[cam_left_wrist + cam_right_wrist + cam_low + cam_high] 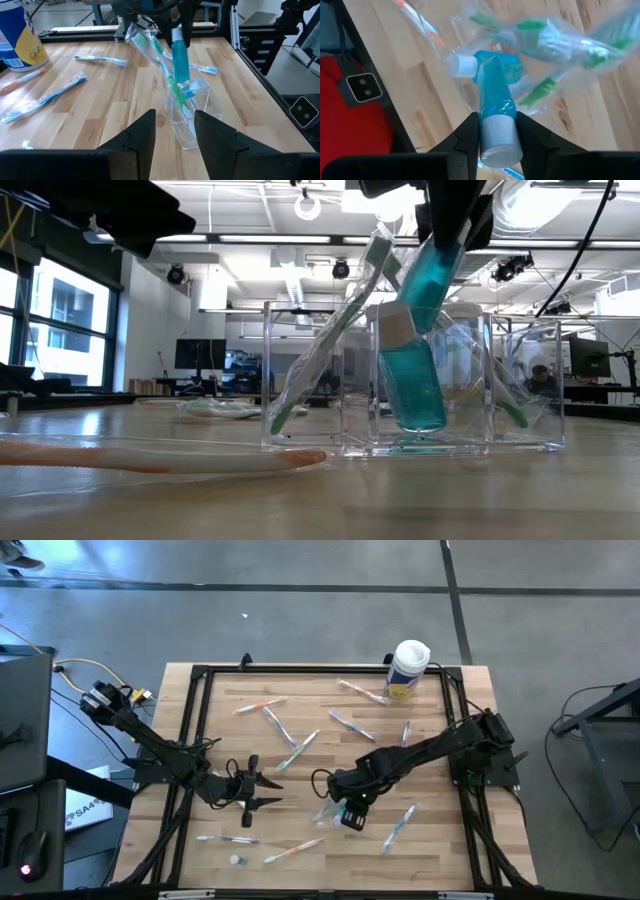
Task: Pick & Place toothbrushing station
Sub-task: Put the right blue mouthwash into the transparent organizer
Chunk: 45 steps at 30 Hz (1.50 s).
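The toothbrushing station is a clear plastic holder [327,812] with compartments, right of the table's middle; it also shows in the low view [285,340] and the left wrist view [187,140]. In it lean green wrapped toothbrushes [330,340] and a teal white-capped tube [412,380]. My right gripper [350,815] is right above it, shut on a second teal tube [495,107], which hangs tilted over the holder [437,275]. My left gripper [272,792] is open and empty, to the left of the holder and pointing at it [175,115].
A white canister with a yellow label [408,668] stands at the back edge. Loose wrapped toothbrushes lie around: back middle [300,748], front right [398,827], front left [225,838]. An orange one [160,460] lies close in the low view. A black frame [190,740] borders the table.
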Tool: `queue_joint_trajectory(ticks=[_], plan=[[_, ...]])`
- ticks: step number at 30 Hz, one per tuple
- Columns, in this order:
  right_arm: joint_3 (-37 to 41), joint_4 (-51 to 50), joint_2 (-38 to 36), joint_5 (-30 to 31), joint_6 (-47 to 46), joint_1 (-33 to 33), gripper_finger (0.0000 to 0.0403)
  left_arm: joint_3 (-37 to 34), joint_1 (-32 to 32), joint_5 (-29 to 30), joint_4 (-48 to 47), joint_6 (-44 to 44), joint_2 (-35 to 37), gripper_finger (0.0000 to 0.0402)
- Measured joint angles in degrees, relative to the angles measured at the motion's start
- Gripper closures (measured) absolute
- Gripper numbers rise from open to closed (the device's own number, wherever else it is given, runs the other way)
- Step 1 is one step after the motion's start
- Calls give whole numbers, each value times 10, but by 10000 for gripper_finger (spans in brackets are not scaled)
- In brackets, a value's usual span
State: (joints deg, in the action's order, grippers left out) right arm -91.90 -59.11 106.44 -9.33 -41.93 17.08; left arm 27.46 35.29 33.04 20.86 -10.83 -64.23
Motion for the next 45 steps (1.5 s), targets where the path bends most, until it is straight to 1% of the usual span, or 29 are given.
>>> queue_joint_trajectory(ticks=[7,15,19,25,28,36,41,45], plan=[[0,-18,24,0,1,-10,312,0,0,0,-1,-2,0,266],[0,-19,28,-2,10,-18,312,0,0,0,-1,-2,0,266],[0,-18,28,-1,-1,-19,309,0,0,0,-1,-1,0,266],[0,-1,29,5,-13,-19,248,0,0,0,-5,-2,0,266],[0,19,29,3,-18,-19,235,0,0,0,-5,-2,0,266],[0,29,29,-3,-18,-19,239,0,0,0,-15,-10,0,266],[0,64,29,-26,-16,-19,245,0,0,0,-18,-15,0,266],[0,64,29,-31,-16,-19,253,0,0,0,-18,-15,0,266]])
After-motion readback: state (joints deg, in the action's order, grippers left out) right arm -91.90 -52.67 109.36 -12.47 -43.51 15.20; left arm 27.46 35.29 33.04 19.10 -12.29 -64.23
